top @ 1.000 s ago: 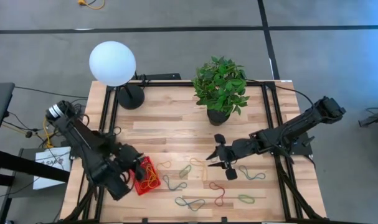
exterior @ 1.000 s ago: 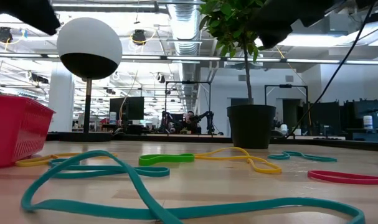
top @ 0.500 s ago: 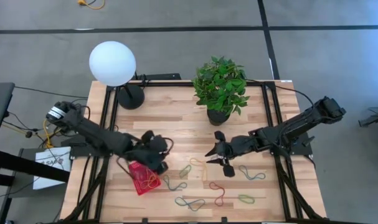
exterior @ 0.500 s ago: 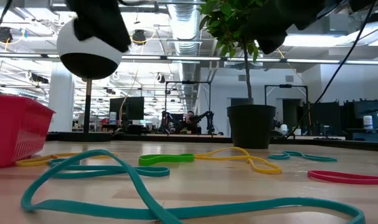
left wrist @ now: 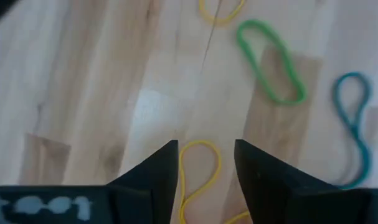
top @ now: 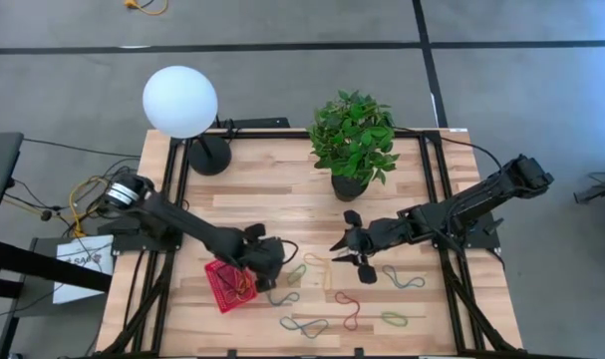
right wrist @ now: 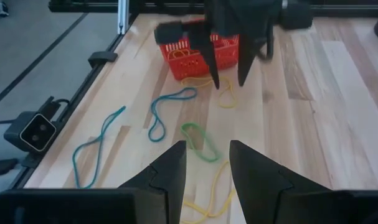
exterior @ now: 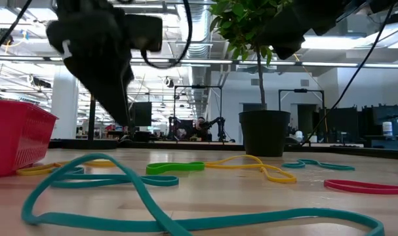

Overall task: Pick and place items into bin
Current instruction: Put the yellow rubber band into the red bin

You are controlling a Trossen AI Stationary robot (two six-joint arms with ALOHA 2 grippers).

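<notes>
The red mesh bin (top: 222, 289) sits near the table's near-left corner with several bands in it. My left gripper (top: 268, 269) hangs open just right of the bin, fingers pointing down. They straddle a yellow band (left wrist: 200, 152) lying flat on the wood without touching it. Green (top: 297, 272), teal (top: 280, 296), red (top: 348, 309) and further bands lie loose toward the near edge. My right gripper (top: 338, 249) hovers open mid-table, in front of the plant pot, facing my left gripper (right wrist: 228, 74) and the bin (right wrist: 198, 53).
A potted plant (top: 354, 140) stands at the table's far middle and a white globe lamp (top: 180, 100) at the far left. Black frame rails (top: 177, 189) run along both side edges. Bare wood lies between the pot and the bands.
My left arm has swung from the bin's left side, over the bin, toward the table's right. Its gripper now hangs, fingers down, just right of the bin. My right gripper has barely moved.
</notes>
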